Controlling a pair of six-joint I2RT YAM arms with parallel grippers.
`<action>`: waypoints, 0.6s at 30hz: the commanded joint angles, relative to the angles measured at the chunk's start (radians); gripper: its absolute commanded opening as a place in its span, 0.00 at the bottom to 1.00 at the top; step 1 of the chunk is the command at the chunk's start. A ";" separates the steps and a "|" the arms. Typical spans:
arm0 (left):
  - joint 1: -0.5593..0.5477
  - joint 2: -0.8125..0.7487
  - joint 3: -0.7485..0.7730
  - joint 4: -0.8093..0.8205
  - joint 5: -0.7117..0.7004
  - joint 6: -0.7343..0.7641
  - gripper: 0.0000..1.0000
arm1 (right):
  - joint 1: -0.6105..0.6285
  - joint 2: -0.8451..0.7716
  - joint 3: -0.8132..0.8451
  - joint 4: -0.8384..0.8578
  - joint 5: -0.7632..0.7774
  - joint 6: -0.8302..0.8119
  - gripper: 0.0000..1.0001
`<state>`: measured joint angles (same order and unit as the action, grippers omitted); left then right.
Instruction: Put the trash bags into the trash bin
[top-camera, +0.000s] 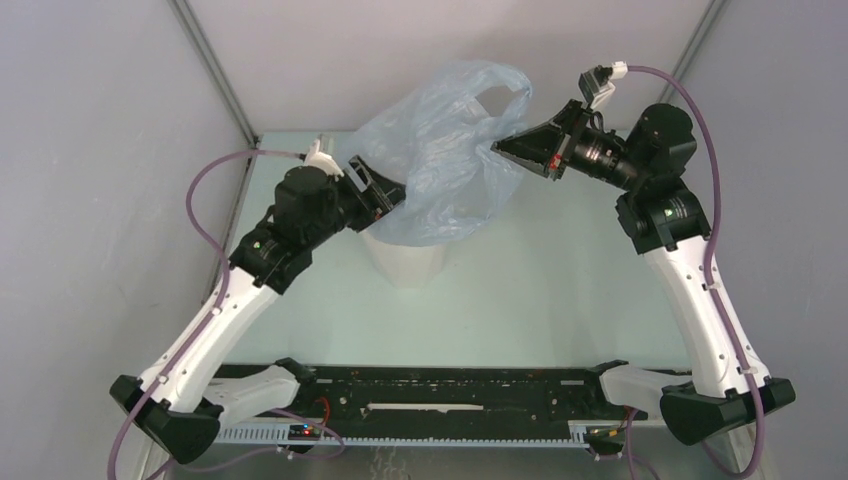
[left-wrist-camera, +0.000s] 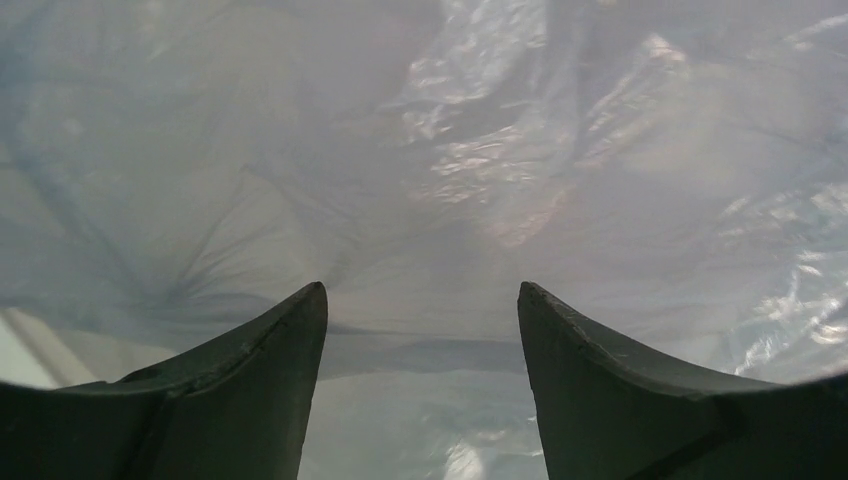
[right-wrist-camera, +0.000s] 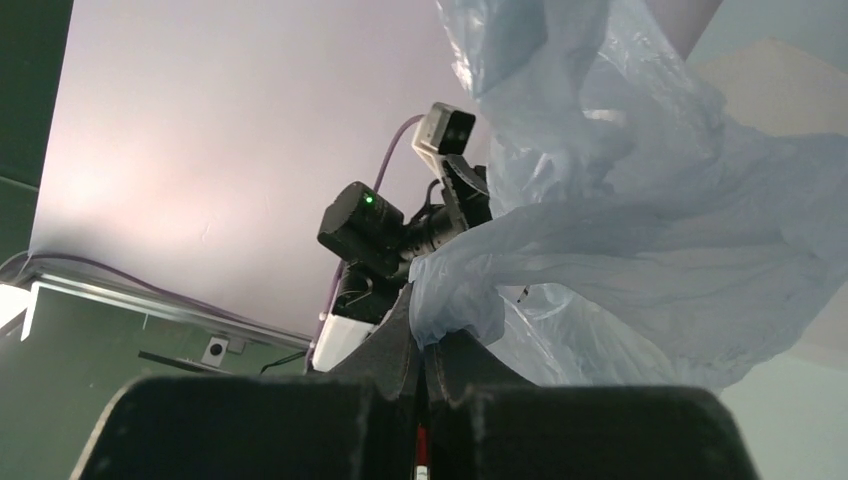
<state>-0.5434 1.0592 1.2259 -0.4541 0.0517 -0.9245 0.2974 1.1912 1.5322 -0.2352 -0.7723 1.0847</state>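
Note:
The pale blue trash bag (top-camera: 450, 150) hangs in the air above the middle of the table and drapes down over the top of the white trash bin (top-camera: 405, 262). My right gripper (top-camera: 503, 150) is shut on a bunched edge of the bag, which also shows in the right wrist view (right-wrist-camera: 620, 230), pinched at my right gripper (right-wrist-camera: 425, 335). My left gripper (top-camera: 380, 192) is at the bag's lower left side, just above the bin's rim, partly covered by film. In the left wrist view my left gripper (left-wrist-camera: 420, 295) is open, and bag film (left-wrist-camera: 430, 150) fills the view ahead of it.
The bin stands on the pale green table (top-camera: 560, 300). Grey walls enclose the back and both sides. A black rail (top-camera: 450, 390) runs along the near edge between the arm bases. The left arm's wrist (right-wrist-camera: 365, 225) shows in the right wrist view behind the bag.

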 joint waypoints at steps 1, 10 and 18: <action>-0.009 0.017 -0.054 -0.021 -0.091 -0.043 0.76 | 0.012 0.011 0.025 0.052 -0.011 0.010 0.00; 0.043 0.242 0.262 -0.182 0.018 0.159 0.75 | 0.022 0.029 0.023 -0.016 0.011 -0.058 0.00; -0.003 0.308 0.205 -0.271 -0.138 0.177 0.56 | 0.121 0.076 0.038 -0.087 0.094 -0.166 0.00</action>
<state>-0.5148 1.3544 1.4601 -0.6621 -0.0002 -0.7921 0.3580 1.2404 1.5322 -0.2764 -0.7330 1.0122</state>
